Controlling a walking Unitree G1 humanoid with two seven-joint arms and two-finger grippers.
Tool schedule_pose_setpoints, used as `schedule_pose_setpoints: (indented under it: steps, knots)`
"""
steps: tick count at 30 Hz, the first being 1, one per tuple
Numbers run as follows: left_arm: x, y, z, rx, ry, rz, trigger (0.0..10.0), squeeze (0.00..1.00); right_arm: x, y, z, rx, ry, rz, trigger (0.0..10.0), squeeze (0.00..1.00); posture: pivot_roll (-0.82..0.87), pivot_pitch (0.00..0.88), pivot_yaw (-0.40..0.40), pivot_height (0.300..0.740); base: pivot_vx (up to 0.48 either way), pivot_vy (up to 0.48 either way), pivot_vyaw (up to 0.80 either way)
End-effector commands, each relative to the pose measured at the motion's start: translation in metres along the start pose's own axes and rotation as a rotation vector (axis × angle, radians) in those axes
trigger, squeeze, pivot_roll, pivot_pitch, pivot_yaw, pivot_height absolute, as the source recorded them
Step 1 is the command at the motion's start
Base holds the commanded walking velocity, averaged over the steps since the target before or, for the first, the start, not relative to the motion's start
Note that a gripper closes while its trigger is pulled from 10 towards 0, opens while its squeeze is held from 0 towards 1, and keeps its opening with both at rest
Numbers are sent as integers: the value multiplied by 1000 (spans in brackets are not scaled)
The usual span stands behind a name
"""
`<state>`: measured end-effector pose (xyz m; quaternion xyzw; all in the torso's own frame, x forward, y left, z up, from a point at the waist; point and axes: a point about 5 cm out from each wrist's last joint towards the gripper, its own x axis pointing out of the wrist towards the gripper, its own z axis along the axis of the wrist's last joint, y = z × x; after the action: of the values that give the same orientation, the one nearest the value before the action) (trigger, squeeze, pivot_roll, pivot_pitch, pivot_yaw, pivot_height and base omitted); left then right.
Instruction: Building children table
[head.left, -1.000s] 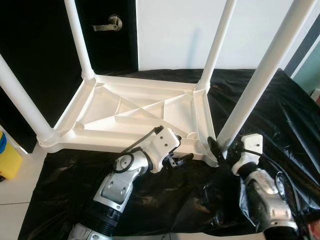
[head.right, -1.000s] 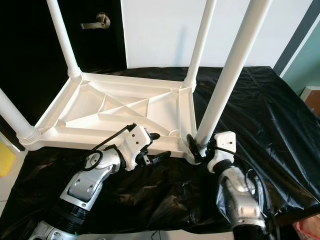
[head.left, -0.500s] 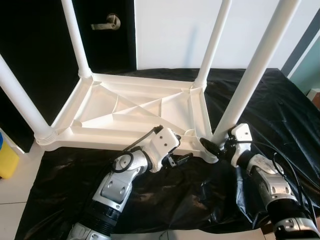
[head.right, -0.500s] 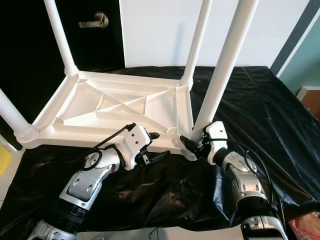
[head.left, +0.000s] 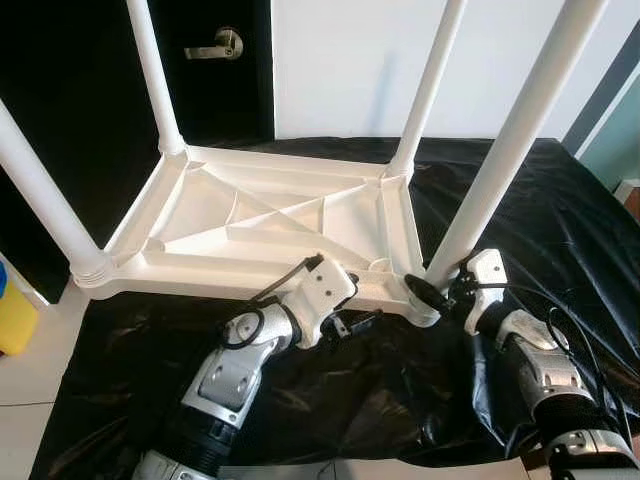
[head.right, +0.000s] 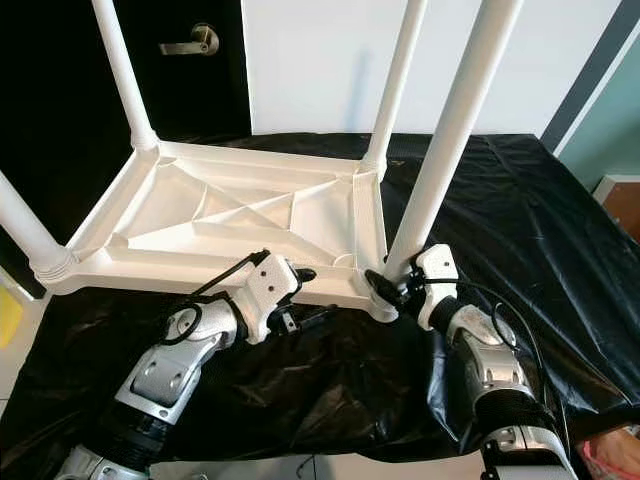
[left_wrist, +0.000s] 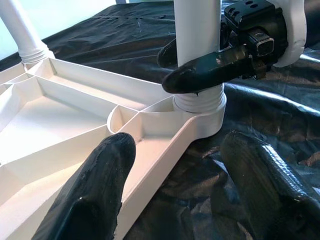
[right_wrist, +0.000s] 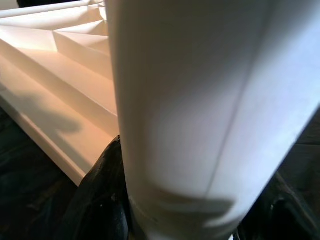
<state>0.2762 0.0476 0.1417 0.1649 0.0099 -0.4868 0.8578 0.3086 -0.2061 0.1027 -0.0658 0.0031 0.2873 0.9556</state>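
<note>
A white plastic children's table (head.left: 270, 225) lies upside down on a black sheet (head.left: 560, 220), its legs pointing up. My right gripper (head.left: 438, 289) is shut around the bottom of the near right leg (head.left: 500, 170), just above its socket at the table's corner. The right wrist view shows that leg (right_wrist: 200, 100) close up, with a dark finger on each side. My left gripper (left_wrist: 175, 185) is open and straddles the table's near rim beside that corner. One finger (left_wrist: 97, 190) is inside the frame and the other sits over the sheet.
A black door with a lever handle (head.left: 228, 44) stands behind the table at the left, beside a white wall. A yellow object (head.left: 15, 320) sits on the pale floor at the left edge. The sheet is wrinkled around both arms.
My right forearm has swung round and drawn closer to the leg's base, still gripping it. The left arm has hardly moved. The view has shifted slightly.
</note>
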Motion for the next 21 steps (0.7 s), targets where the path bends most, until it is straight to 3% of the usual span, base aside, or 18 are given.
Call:
schedule_pose_setpoints:
  steps: [1,5,15,21]
  knots:
    - [0,-1,-1,2,13,46,10000,0,-6,3,-16,44,59,-55,10000,0,34,0,-60,740,0,0,0]
    - [0,-3,-1,-2,12,39,10000,0,-4,13,-21,38,72,-192,10000,0,30,0,-55,740,0,0,0]
    - [-1,-5,-3,-3,16,28,10000,0,-2,27,-19,89,36,-350,10000,0,28,0,-31,740,0,0,0]
    - [-1,-2,-1,7,18,20,10000,0,-6,41,-26,169,62,-569,10000,0,32,0,-32,740,0,0,0]
